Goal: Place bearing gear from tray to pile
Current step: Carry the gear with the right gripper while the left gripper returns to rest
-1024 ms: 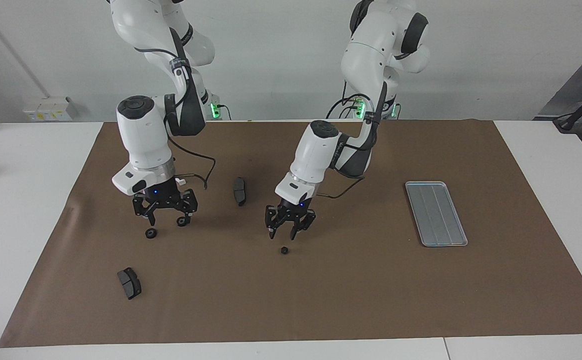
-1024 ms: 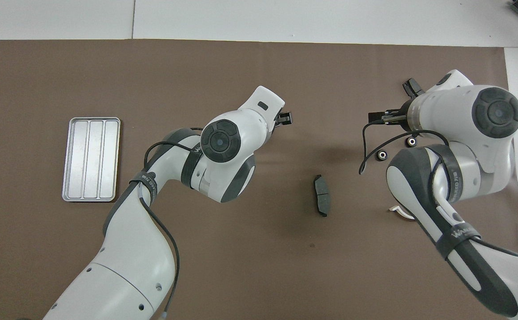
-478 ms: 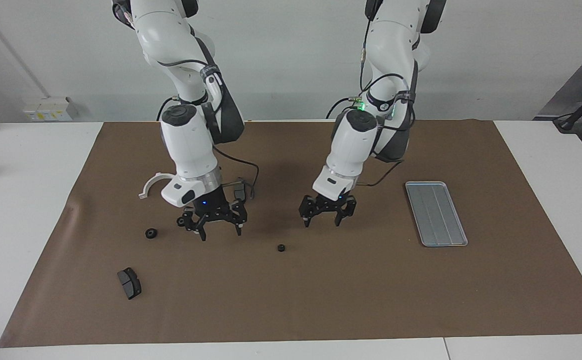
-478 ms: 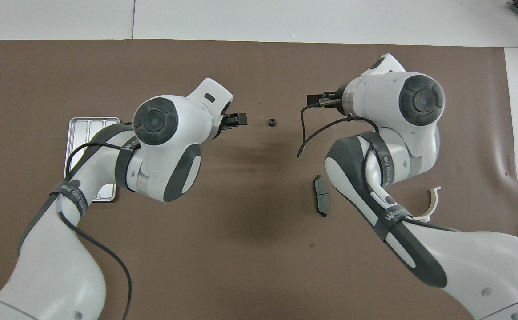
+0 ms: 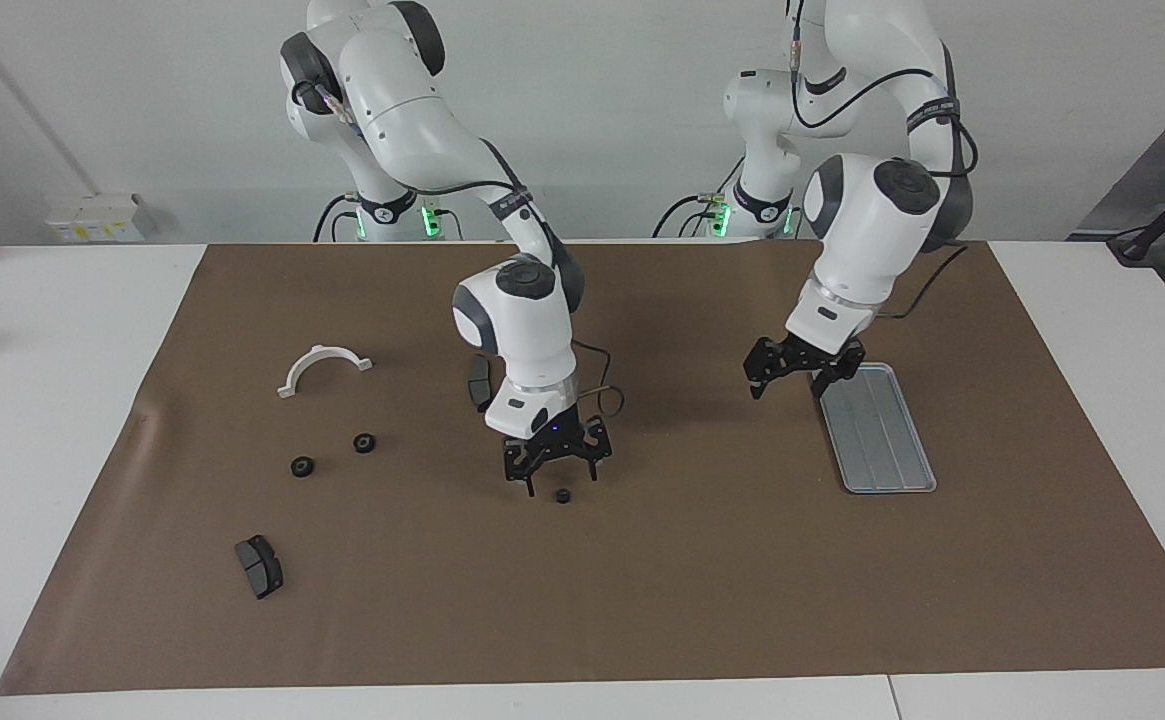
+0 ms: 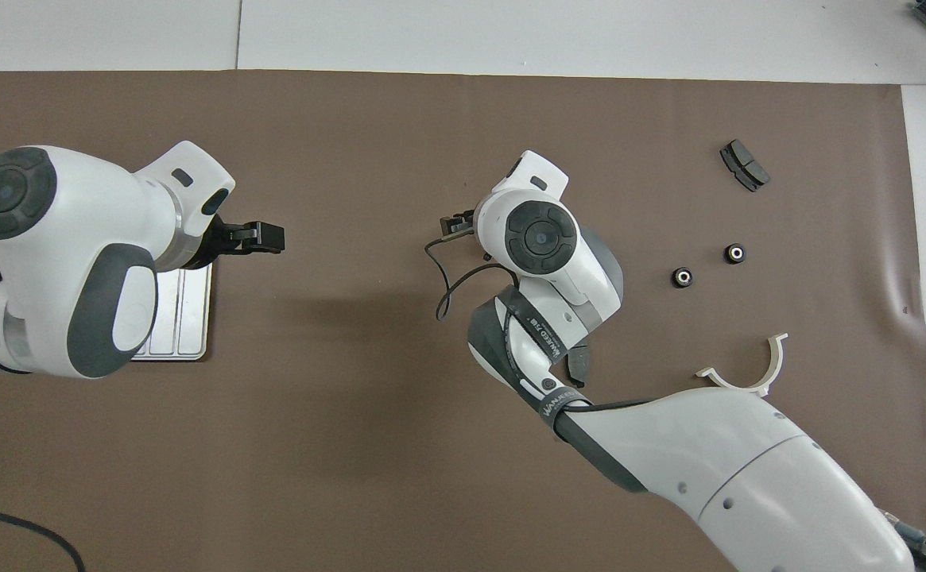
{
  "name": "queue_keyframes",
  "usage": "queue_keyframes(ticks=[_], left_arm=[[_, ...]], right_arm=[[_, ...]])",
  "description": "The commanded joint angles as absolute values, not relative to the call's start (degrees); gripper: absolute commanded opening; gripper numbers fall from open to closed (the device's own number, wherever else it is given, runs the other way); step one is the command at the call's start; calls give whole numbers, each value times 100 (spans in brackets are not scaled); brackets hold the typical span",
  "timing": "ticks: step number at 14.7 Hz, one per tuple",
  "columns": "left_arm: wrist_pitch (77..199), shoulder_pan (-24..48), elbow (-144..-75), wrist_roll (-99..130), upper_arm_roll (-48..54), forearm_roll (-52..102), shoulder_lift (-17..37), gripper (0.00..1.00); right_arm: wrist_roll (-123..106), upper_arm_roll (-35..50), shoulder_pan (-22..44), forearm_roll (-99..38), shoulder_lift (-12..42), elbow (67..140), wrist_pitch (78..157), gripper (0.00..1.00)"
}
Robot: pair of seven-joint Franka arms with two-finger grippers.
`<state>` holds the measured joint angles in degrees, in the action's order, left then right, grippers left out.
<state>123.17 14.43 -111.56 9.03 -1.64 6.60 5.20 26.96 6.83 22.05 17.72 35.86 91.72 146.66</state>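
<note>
Since a second earlier, we noted both arms had swung toward the left arm's end of the table, leaving one gear on the mat.

Facing view: we recorded one brown mat over a white table, grey wall above. Right gripper, fingers apart, hovered just above a lone gear, apart from it. Left gripper, fingers apart and empty, hung beside the tray. Counted: three gears in all, the pile being two; two dark pads; one white bracket.

Overhead view: one tray, partly under the left arm; pile of two gears; one pad in full, another mostly hidden; one bracket; the lone gear hidden.
</note>
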Motion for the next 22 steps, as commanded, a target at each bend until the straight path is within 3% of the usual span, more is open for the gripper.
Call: queue_keyframes(ticks=[1,2,4,9,13,16,17,18,19,20,22], left_arm=[[11674,934,-11320,293,-105,668,19,100],[11515,749,-11303,12,-105,668,-122,100],[11278,406,-11093,-237,-114,624,-202,100],[10575,36,-10084,-264,-114,211,-79,100],[9670,-131,-8967,-316,-123,202,316,100],[9239,-132,-9270,-334,-123,211,20,100],[9194,-88,-9577,-343,-123,211,-200,100],[9246,-70,-9815,-334,-123,211,-359,100],[9263,-62,-9878,-334,-123,211,-378,100],[9264,-62,-9888,-343,-123,211,-378,100],[9246,-53,-9870,-334,-114,167,-378,100]], right_arm=[[2751,686,2110,2048,3674,9061,14686,88],[2734,694,2083,2048,3674,9079,14669,72],[2733,694,2101,2048,3674,9184,14625,49],[2777,694,2153,1995,3727,9150,14651,49],[2786,703,2180,1986,3718,9193,14616,48],[2760,703,2180,1995,3709,9202,14563,48],[2751,703,2180,1995,3718,9202,14563,42],[2751,703,2180,1995,3709,9202,14563,28],[2751,703,2180,1995,3709,9202,14555,7],[2751,703,2180,1995,3709,9202,14546,0],[2751,712,2171,1986,3700,9193,14528,0]])
